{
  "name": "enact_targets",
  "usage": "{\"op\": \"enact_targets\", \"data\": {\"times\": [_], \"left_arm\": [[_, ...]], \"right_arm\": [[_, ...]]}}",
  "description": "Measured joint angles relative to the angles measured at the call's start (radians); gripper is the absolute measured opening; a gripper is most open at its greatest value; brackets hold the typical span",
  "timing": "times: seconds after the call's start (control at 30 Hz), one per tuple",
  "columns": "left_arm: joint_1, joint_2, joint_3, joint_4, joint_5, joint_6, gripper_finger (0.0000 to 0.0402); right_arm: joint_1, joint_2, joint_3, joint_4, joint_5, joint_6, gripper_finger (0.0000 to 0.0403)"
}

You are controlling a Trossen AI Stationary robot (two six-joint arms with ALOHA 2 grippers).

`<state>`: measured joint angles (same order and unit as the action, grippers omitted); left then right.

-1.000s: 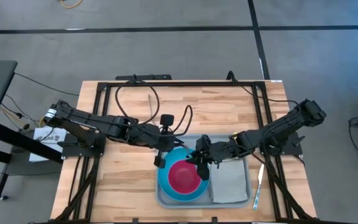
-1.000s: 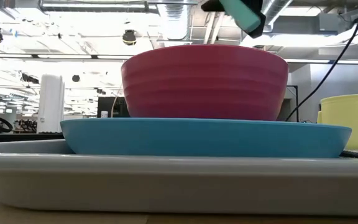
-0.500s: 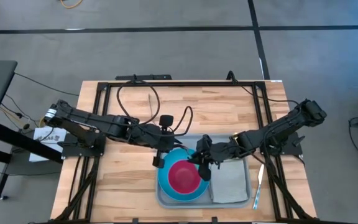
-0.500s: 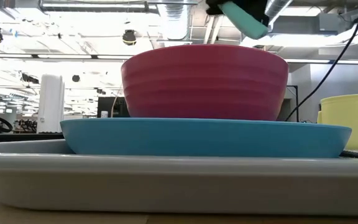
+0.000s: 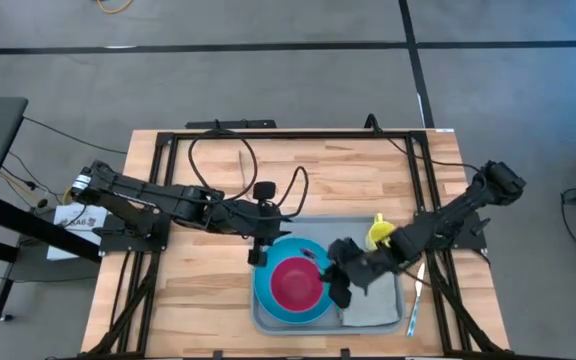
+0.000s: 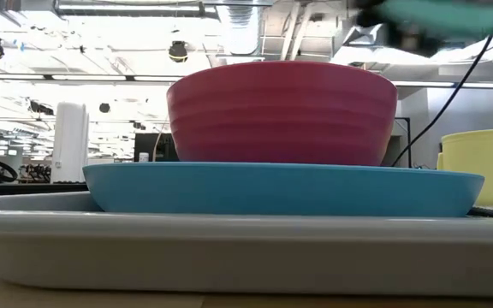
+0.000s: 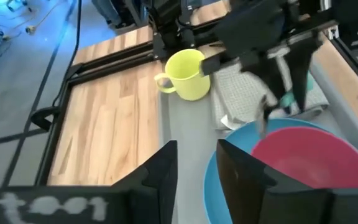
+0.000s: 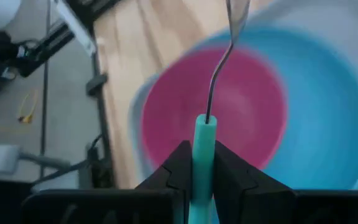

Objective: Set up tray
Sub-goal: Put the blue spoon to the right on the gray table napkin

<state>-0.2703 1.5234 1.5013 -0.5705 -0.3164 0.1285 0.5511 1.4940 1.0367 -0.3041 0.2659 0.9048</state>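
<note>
Above the tray (image 5: 398,300), near the table's front edge.
Right gripper (image 5: 340,283) fingers grasp a teal-handled utensil (image 8: 204,149) over the pink bowl (image 5: 296,283); left gripper (image 5: 259,255) fingers spread beside the blue plate (image 5: 268,298).

Two dark jointed arms, looping black cables, possibly matte-black fingers (image 7: 241,171).

Blurred into a teal streak at upper right of low view: the utensil (image 6: 435,15). Working end cut off by top edge in right wrist view. Hidden under plate (image 5: 273,300) and napkin (image 5: 373,305): most of tray (image 5: 258,322) floor. Cut by right edge, low view: cup (image 6: 482,167).
</note>
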Motion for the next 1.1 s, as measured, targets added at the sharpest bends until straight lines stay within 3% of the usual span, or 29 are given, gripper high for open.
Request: {"op": "enact_targets", "data": {"times": [0.13, 0.3, 0.53, 0.63, 0.73, 0.87, 1.1], "left_arm": [[0.0, 0.0, 0.0, -0.02, 0.005, -0.01, 0.0103], [0.0, 0.0, -0.001, -0.058, 0.005, -0.027, 0.0103], [0.0, 0.001, -0.001, -0.07, 0.004, -0.027, 0.0103], [0.0, 0.001, -0.001, -0.07, 0.004, -0.023, 0.0103], [0.0, 0.001, -0.001, -0.07, 0.003, -0.023, 0.0103], [0.0, 0.001, -0.001, -0.069, -0.007, -0.023, 0.0103], [0.0, 0.001, -0.001, -0.068, -0.008, -0.02, 0.0103]], "right_arm": [[0.092, 0.0, 0.0, -0.178, 0.089, 0.201, 0.0033], [0.248, 0.0, 0.0, -0.455, 0.225, 0.583, 0.0033], [0.495, 0.0, -0.053, -0.518, 0.469, 1.037, 0.0033], [0.586, 0.0, -0.124, -0.491, 0.5, 1.219, 0.0033], [0.618, 0.0, -0.2, -0.386, 0.504, 1.302, 0.0035], [0.6, 0.0, -0.251, -0.221, 0.521, 1.272, 0.0035], [0.59, 0.0, -0.278, -0.222, 0.472, 1.313, 0.0038]]}}
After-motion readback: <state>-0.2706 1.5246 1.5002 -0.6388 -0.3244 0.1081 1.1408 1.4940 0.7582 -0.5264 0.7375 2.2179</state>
